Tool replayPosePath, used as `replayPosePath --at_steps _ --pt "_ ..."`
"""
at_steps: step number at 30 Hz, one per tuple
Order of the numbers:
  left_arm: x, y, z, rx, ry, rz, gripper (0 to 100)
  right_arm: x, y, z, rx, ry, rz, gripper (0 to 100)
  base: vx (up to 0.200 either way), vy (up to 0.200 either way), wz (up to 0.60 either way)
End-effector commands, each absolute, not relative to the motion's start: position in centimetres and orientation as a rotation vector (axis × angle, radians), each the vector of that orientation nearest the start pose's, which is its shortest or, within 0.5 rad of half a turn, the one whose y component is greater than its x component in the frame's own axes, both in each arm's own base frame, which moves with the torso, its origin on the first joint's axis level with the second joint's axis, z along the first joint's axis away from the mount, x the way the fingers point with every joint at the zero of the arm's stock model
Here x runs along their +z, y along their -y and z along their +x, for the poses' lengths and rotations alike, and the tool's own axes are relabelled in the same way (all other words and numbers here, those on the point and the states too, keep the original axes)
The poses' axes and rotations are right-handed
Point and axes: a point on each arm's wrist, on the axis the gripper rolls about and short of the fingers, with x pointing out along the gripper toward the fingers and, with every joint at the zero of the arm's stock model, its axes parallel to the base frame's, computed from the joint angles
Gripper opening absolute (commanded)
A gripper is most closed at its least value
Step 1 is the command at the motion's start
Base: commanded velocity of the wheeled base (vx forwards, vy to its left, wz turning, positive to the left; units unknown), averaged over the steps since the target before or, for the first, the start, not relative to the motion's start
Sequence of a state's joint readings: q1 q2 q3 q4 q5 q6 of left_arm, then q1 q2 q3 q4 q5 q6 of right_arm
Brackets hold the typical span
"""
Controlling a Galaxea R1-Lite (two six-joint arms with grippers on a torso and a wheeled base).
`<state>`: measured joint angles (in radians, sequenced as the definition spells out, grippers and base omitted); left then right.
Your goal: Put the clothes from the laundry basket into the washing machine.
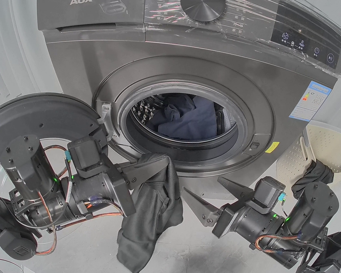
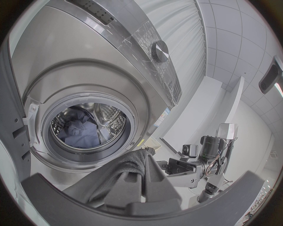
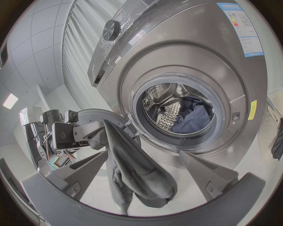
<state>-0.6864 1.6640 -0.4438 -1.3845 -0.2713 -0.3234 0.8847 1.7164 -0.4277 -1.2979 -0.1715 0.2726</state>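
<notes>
- One dark grey garment [image 1: 150, 216] hangs from the left gripper [image 1: 157, 166], jaws clamped on its top edge, just below the washing machine [image 1: 86, 55] opening.
- Blue clothes [image 1: 188, 120] lie in the drum, possibly two pieces; the folds obscure the count.
- One dark garment [image 1: 314, 174] is draped over the laundry basket [image 1: 333, 146] rim.
- Right gripper [image 1: 201, 185]: jaws apart, empty.
- One door [image 1: 32, 117], open.

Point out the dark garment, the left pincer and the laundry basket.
dark garment [image 1: 152, 221]: head view, hanging middle fold.
left pincer [image 1: 162, 163]: head view, between its fingertips.
laundry basket [image 1: 337, 147]: head view, bare perforated wall.
</notes>
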Motion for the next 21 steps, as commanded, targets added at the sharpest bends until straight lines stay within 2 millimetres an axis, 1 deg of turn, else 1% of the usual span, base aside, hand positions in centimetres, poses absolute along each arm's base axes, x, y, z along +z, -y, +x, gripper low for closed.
replayPosePath --at_steps 1,7,15,17,21 --pt "18.0 16.8 19.6 -0.974 0.02 -0.339 0 14.5 -20.6 17.3 0.709 -0.108 0.253 100 0.0 0.0 0.0" --pt "18.3 16.7 19.5 -0.98 0.027 -0.37 0 13.8 -21.0 17.7 0.703 -0.126 0.239 100 0.0 0.0 0.0" --pt "18.3 16.7 19.5 -0.983 0.029 -0.372 0 13.3 -21.7 19.3 0.676 -0.121 0.225 100 0.0 0.0 0.0" --pt "18.3 16.7 19.5 -0.983 0.032 -0.373 0 13.4 -21.7 19.7 0.666 -0.11 0.23 100 0.0 0.0 0.0" --pt "18.3 16.7 19.5 -0.983 0.033 -0.371 0 12.8 -21.5 20.2 0.655 -0.126 0.221 100 0.0 0.0 0.0"
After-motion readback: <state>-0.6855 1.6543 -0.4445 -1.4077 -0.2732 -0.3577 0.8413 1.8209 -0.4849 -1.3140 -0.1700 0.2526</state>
